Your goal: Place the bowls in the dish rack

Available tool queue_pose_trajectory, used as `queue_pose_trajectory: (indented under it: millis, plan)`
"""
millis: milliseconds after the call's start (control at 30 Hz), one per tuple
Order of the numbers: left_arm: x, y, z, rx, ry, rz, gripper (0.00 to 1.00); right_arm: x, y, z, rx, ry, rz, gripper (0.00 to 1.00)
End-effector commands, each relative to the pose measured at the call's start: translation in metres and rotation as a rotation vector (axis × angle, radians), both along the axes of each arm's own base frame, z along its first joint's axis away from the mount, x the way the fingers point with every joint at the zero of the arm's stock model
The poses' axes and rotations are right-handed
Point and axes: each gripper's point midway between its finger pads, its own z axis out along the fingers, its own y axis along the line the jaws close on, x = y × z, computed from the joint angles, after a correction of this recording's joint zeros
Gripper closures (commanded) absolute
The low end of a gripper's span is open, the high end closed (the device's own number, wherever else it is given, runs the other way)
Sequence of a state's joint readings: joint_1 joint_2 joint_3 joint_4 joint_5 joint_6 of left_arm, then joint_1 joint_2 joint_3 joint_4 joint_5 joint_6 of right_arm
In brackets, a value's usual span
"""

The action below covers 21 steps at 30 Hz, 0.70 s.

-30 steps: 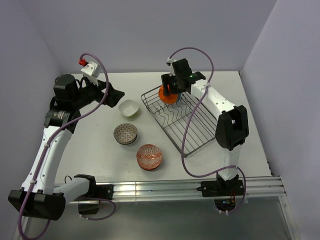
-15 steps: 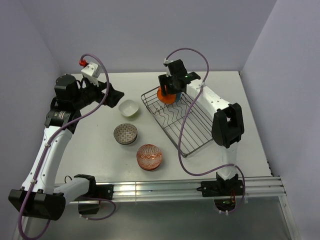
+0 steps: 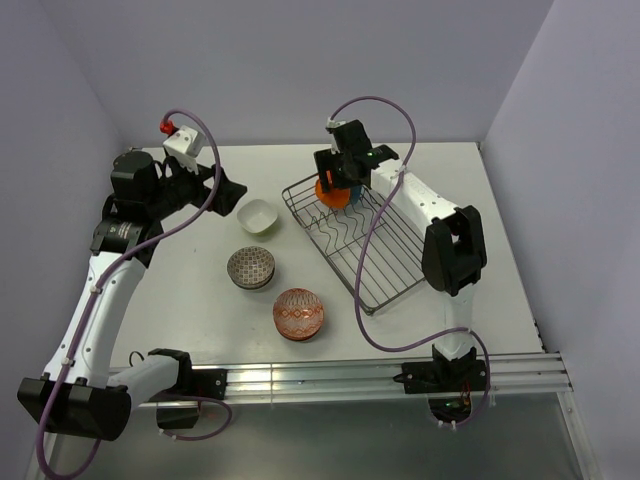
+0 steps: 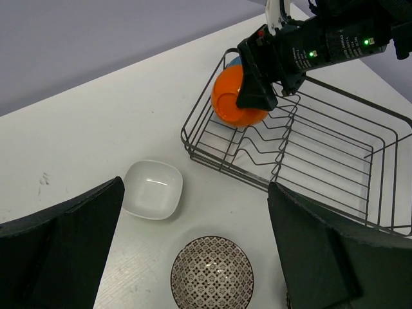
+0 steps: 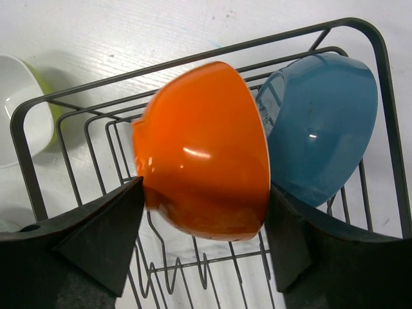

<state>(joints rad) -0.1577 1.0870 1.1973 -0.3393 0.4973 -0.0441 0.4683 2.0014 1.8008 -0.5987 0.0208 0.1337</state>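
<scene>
Slippage threatens as the right end effector (image 3: 337, 178) lets go of the glossy orange round bowl (image 5: 206, 151), tilted in the dark wire dish rack's (image 3: 392, 252) far corner just beside the upright blue bowl (image 5: 325, 129): released off the tines it could roll, while the left end effector (image 3: 232, 190) hangs open.

- Left arm (image 3: 95, 290) rises from its base at the near edge, elbow high, forearm pointing toward 1 o'clock; left gripper (image 3: 238, 189) hangs above the table, fingers (image 4: 71, 251) spread wide apart
- Right arm (image 3: 445, 235) reaches toward 11 o'clock; right gripper (image 3: 336, 180) tilts downward, fingers (image 5: 90, 238) opening on both sides of an orange bowl (image 5: 206, 167)
</scene>
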Motion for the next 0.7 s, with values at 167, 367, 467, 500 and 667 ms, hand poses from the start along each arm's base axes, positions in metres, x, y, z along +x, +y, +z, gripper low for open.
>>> queue_pose_trajectory:
  millis: [167,367,467,500,667]
  plan:
    - [0.0,0.002,0.013,0.004,-0.046,0.01,0.01,0.014,0.006,0.027,0.033,-0.08,-0.011,0.13]
    - [0.0,0.005,0.006,0.024,-0.033,0.019,0.01,0.01,0.009,0.041,0.061,-0.097,0.005,0.1]
    - [0.006,0.008,-0.011,0.038,0.032,0.047,0.01,0.009,0.009,0.056,0.075,-0.122,0.014,0.06]
    - [0.007,0.009,-0.018,0.043,0.063,0.054,0.0,0.008,0.009,0.06,0.077,-0.128,0.015,0.04]
    - [0.025,0.013,-0.057,0.056,0.207,0.1,0.03,0.001,0.01,0.095,0.094,-0.192,0.074,0.0]
